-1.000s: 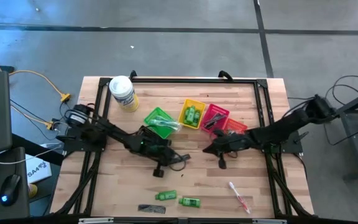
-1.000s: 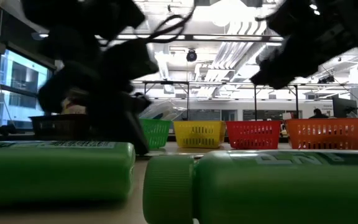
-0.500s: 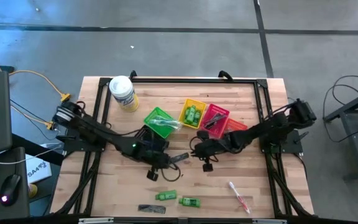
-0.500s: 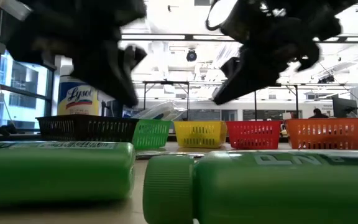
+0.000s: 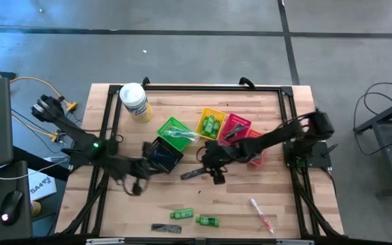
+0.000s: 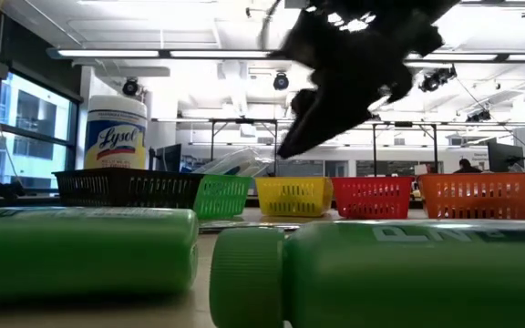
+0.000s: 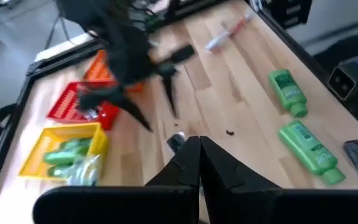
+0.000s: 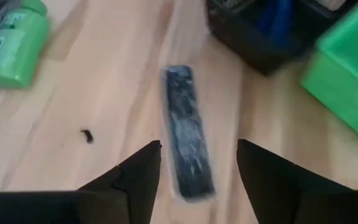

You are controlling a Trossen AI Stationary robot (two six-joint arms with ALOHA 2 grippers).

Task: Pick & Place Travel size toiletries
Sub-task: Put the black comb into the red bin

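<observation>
Black, flat and clear-wrapped, the plastic comb [image 8: 187, 129] lying mid-worktop [image 5: 278, 218], just beside the dark mesh basket [image 8: 272, 28], looks light, stiff and slippery, so my right fingers [image 8: 272, 180], spread wide, should pinch its narrow long edges.

Even overhead light; both wrist views motion-blurred

Lysol tub [image 5: 134, 102] at table's [image 5: 278, 204] back-left corner; coloured baskets [image 5: 213, 126] mid-table.
</observation>
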